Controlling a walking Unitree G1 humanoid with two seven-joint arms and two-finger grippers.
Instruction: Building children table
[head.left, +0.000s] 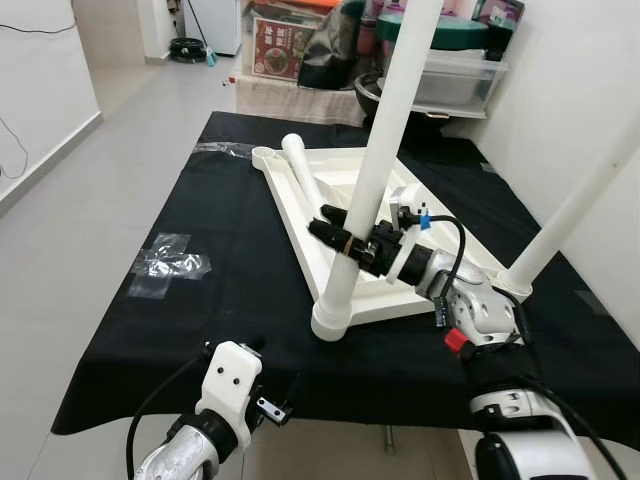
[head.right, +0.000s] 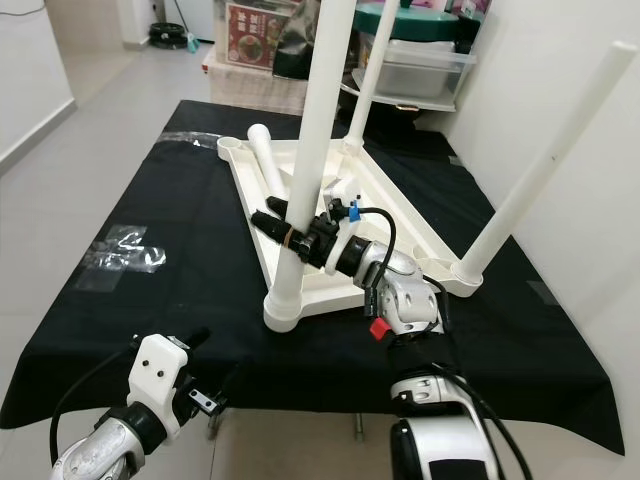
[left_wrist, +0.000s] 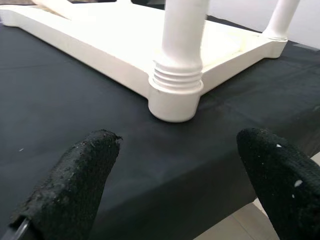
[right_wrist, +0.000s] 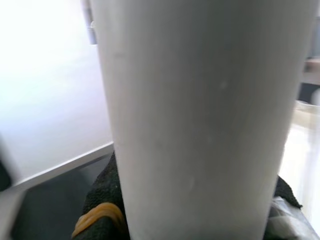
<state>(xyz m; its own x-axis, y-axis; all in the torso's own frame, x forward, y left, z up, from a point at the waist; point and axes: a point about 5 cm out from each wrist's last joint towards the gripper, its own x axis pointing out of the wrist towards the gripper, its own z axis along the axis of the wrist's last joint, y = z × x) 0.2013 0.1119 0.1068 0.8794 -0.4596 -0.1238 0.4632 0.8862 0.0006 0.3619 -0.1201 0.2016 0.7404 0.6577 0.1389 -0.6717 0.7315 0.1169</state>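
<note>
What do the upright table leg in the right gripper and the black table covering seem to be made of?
The table leg looks like moulded white plastic: smooth, slightly glossy, with threaded ridges at its socket. The black covering seems to be matte woven cloth, draping softly over the table edge. The right gripper clamps the leg.

left hand (left_wrist: 170, 185): low, fingers apart | right hand (head.left: 342, 235): extended forward, fingers clamped

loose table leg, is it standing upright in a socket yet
No, the loose table leg lies flat on the upturned tabletop, beside an open corner socket.
</note>
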